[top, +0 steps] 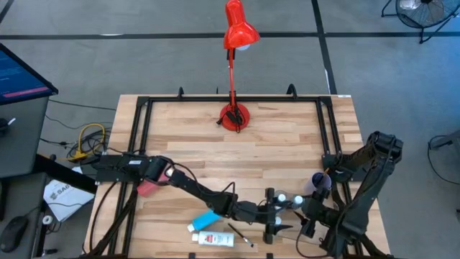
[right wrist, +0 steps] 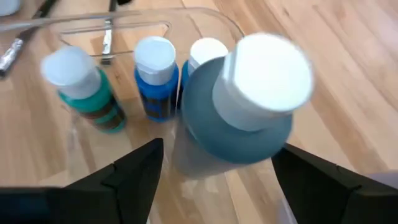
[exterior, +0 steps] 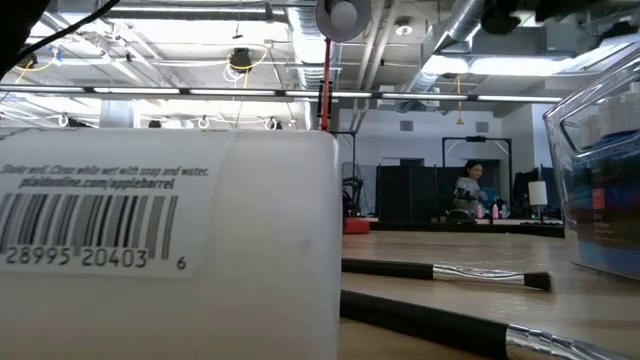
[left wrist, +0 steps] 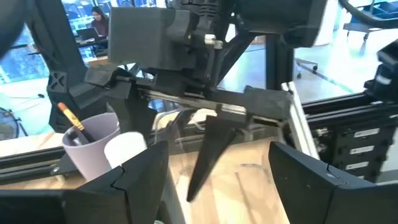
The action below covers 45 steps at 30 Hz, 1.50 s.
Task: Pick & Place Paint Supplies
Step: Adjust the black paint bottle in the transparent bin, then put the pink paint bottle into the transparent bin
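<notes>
From above, we saw both arms meet at the table's (top: pixel 287 137) near edge, the left gripper (top: pixel 267 214) and right gripper (top: pixel 305 212) close together by two white-capped bottles; a blue tube (top: pixel 207 218) and a white tube (top: pixel 213 238) lay nearby.

At table level, two paintbrushes (exterior: pixel 445 272) lay flat.

The left wrist showed its fingers spread, holding nothing, near a lilac cup (left wrist: pixel 93 146).

The right wrist showed its fingers apart around a grey-blue bottle (right wrist: pixel 239 121) above the clear tray (right wrist: pixel 205 18); whether they gripped it, we could not tell. Light, smooth and rigid, we judged it best held at the body.
</notes>
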Each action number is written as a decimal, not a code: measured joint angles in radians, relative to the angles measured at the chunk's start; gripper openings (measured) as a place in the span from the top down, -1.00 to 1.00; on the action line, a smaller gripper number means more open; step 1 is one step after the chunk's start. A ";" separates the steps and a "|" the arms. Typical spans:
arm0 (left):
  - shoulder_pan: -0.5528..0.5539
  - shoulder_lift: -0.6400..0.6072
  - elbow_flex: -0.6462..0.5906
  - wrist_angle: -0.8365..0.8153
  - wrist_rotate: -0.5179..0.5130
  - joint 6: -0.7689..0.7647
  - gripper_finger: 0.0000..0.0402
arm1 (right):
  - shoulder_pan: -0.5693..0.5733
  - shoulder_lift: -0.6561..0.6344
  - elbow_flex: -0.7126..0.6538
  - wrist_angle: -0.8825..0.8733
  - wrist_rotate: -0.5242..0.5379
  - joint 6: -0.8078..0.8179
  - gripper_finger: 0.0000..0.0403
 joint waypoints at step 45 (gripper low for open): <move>-0.103 -0.920 -0.875 -1.282 -0.107 -1.173 -0.25 | -0.027 0.000 0.323 0.176 0.197 -0.663 -0.44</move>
